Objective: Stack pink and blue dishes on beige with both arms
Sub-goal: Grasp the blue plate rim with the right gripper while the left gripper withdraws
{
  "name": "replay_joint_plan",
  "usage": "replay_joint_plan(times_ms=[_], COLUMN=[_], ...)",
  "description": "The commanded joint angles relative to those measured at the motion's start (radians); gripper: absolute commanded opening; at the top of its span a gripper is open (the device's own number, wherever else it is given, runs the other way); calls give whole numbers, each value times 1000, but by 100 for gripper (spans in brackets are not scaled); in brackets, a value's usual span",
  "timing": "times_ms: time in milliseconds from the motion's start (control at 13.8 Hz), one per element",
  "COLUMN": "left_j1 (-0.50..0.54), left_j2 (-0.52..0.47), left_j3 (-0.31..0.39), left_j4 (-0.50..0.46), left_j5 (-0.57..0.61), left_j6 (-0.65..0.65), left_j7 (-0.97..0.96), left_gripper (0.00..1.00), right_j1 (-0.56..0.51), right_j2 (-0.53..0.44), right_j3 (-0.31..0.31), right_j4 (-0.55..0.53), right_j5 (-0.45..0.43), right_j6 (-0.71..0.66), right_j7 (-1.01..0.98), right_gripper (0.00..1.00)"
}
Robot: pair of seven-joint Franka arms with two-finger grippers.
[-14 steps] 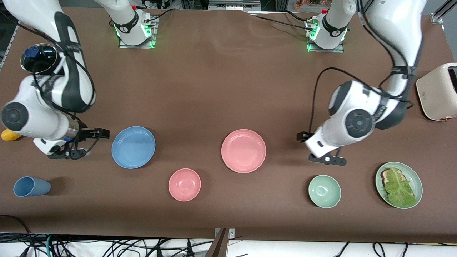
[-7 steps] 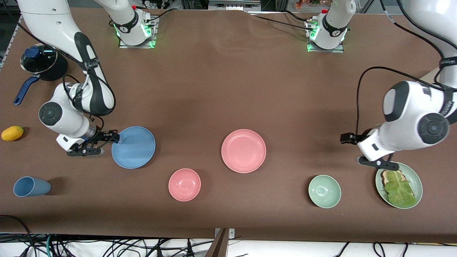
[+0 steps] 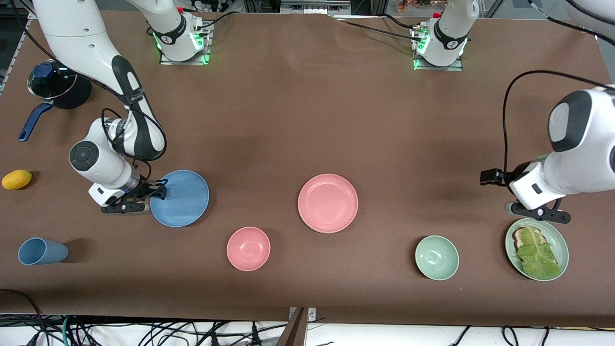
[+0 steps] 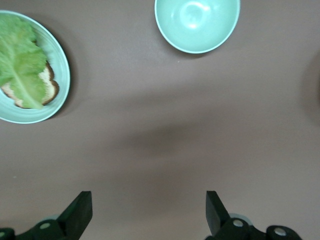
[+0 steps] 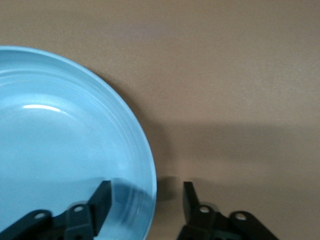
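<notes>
The blue plate (image 3: 182,197) lies flat toward the right arm's end of the table. My right gripper (image 3: 153,195) is closing at its rim, one finger over the plate and one outside it. In the right wrist view the blue plate (image 5: 60,145) fills one side, and the right gripper (image 5: 146,199) straddles its edge and is closing. The pink plate (image 3: 327,203) rests at mid table, untouched. My left gripper (image 3: 499,192) hangs open over bare cloth beside the lettuce plate, and the left gripper (image 4: 149,210) holds nothing. No beige plate is in view.
A pink bowl (image 3: 248,248) and a green bowl (image 3: 436,257) sit nearer the front camera. The green plate with lettuce (image 3: 559,250) is at the left arm's end. A blue cup (image 3: 41,251), a yellow fruit (image 3: 17,179) and a lidded pot (image 3: 55,82) are at the right arm's end.
The right gripper came down at the blue plate until its fingers straddle the rim. The left arm swung away from the pink plate toward its own end of the table.
</notes>
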Motion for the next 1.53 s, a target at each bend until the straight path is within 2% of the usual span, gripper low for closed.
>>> replay_joint_plan(times_ms=[0, 145, 436, 581, 727, 872, 1017, 1235, 1381, 1453], left_j1=[-3, 4, -8, -8, -45, -97, -182, -186, -197, -197], left_j2=[-56, -114, -221, -249, -274, -289, -298, -312, -324, -326], left_j3=[1, 1, 4, 5, 11, 92, 230, 301, 312, 312], left_j4=[46, 46, 34, 29, 35, 38, 32, 37, 41, 43], left_j5=[12, 9, 22, 21, 22, 22, 9, -137, -155, -158], left_j6=[-73, -82, -165, -183, -234, -237, -237, -295, -320, -330], left_j7=[15, 15, 6, 10, 9, 6, 13, 15, 13, 13], left_gripper=[100, 100, 100, 100, 100, 100, 100, 100, 100, 100], right_j1=[-3, -3, -3, -3, -3, 7, 19, 42, 91, 137], right_j2=[1, 0, -16, -39, -50, -50, -48, -47, -37, -24], right_j3=[5, 5, 13, 16, 19, 22, 48, 134, 178, 182], right_j4=[9, 9, 13, 74, 193, 304, 376, 408, 419, 422], right_j5=[20, 22, 23, 25, 55, 74, 75, 74, 72, 69], right_j6=[3, -2, -41, -162, -343, -474, -534, -542, -530, -525], right_j7=[-14, -16, -19, -17, -17, -17, -11, 128, 302, 373], right_gripper=[18, 1, 0, 0, 0, 0, 0, 0, 0, 0])
